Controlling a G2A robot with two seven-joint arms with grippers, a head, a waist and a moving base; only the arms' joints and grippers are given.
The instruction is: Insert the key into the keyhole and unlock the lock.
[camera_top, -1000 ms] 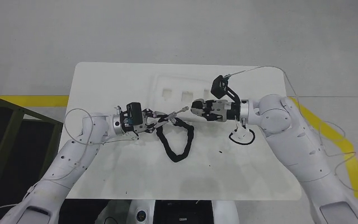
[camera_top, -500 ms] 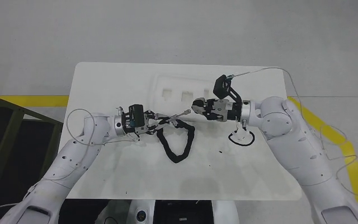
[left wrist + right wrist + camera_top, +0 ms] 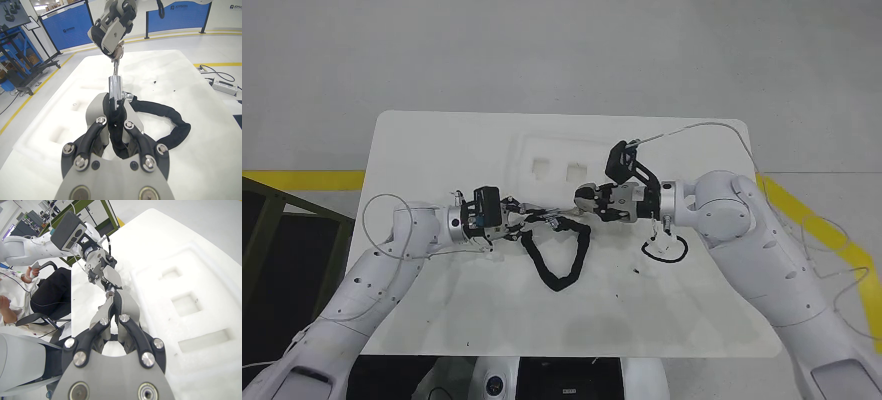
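Left pincer, right pincer; both clamped, facing

Obstacles: foam tray (also chain loop)

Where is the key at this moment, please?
In the left wrist view the key is pinched in the right tool, over the middle of the table. Its tip meets the free end of the chrome lock cylinder, which the left tool holds.

A white counter carries a white foam tray with three rectangular recesses, set toward its far edge. Small dark specks dot the bare counter. A yellow floor line and a dark green frame lie beside it.
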